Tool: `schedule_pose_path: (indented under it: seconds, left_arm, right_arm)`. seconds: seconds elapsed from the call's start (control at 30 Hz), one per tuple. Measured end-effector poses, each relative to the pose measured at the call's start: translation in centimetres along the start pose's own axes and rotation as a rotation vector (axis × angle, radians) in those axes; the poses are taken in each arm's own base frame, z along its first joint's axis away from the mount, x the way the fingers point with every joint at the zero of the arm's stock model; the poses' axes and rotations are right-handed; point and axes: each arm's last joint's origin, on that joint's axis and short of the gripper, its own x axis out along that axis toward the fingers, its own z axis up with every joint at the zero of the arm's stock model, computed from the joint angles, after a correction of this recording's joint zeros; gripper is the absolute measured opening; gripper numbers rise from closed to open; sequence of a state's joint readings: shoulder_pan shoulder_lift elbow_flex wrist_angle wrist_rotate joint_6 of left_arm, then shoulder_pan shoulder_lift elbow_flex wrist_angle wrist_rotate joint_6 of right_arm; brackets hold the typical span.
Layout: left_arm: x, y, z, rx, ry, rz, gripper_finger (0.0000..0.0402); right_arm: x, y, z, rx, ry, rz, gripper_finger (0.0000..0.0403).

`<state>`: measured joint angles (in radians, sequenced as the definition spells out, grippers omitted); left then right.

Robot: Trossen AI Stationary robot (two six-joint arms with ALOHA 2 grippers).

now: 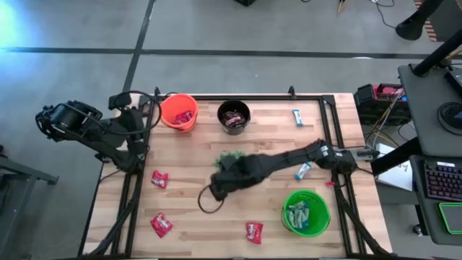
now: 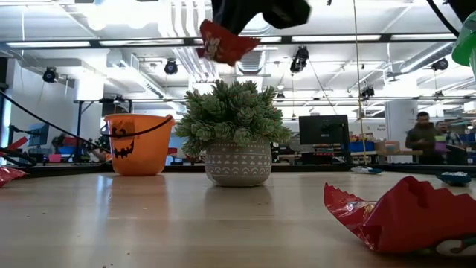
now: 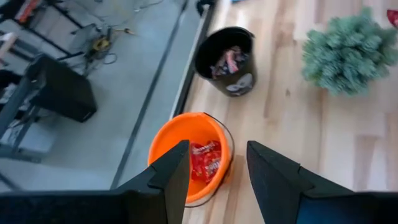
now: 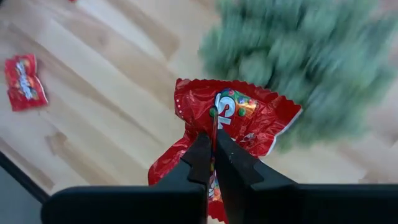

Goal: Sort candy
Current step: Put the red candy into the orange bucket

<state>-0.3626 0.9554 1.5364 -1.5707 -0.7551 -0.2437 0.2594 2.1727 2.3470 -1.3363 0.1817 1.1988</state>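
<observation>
A pale wooden table stands on a grey workshop floor, with lit shelving and screens in the room behind it. Three buckets sit on it: an orange bucket holding red sweets at the far left corner, a black bucket with dark wrappers just beside it along the far edge, and a green bucket with light blue ones near the right front corner. A potted plant stands around the middle.

The right gripper hangs over the middle of the table beside the plant, its fingers pinched tight across the middle of a red candy packet, which dangles clear of the wood. Held by its middle, the packet hangs free below the fingers, so it should drop cleanly once released; being red, it most likely belongs in the orange bucket.

The left gripper waits above the far left corner, just left of the orange bucket, fingers parted and holding nothing.

More red packets lie loose near the front and left edges, and two blue ones toward the right side, not yet sorted.
</observation>
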Motion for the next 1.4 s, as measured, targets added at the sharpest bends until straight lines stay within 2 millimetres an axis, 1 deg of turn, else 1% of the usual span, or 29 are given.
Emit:
schedule_pose_path:
  seconds: [0.1, 0.23, 0.33, 0.47, 0.73, 0.97, 1.1, 1.23, 1.4]
  left_arm:
    - [0.0, 0.1, 0.0, -0.034, -0.012, 0.048, 0.0142]
    - [0.0, 0.3, 0.1, -0.079, -0.028, 0.095, 0.0142]
    - [-0.1, 0.4, 0.0, -0.107, -0.038, 0.118, 0.0142]
    - [-0.4, 1.0, -0.3, -0.135, -0.071, 0.181, 0.0142]
    - [-1.6, 2.7, -1.6, -0.249, -0.149, 0.265, 0.0142]
    - [-2.2, 3.6, -2.6, -0.361, -0.189, 0.264, 0.0142]
    - [-2.3, 3.6, -2.6, -0.401, -0.195, 0.258, 0.0142]
    - [-2.2, 3.6, -2.6, -0.413, -0.196, 0.256, 0.0142]
    - [-2.5, 4.0, -3.0, -0.491, -0.215, 0.246, 0.0142]
  right_arm:
    - [-0.9, -1.0, 2.2, -0.072, -0.032, 0.019, 0.0012]
    - [-1.6, -2.4, 5.2, -0.158, -0.070, 0.033, 0.0012]
    - [-1.6, -3.3, 7.3, -0.210, -0.091, 0.058, 0.0012]
    - [-1.5, -4.2, 10.0, -0.274, -0.110, 0.133, 0.0012]
    - [-1.3, -6.2, 14.7, -0.311, -0.198, 0.217, 0.0012]
    - [-1.7, -7.5, 18.1, -0.327, -0.318, 0.310, 0.0012]
    - [-2.1, -8.1, 19.9, -0.334, -0.388, 0.394, 0.0012]
    - [-2.7, -8.8, 21.7, -0.342, -0.493, 0.427, 0.0012]
    - [-3.3, -9.9, 23.7, -0.328, -0.582, 0.488, 0.0012]
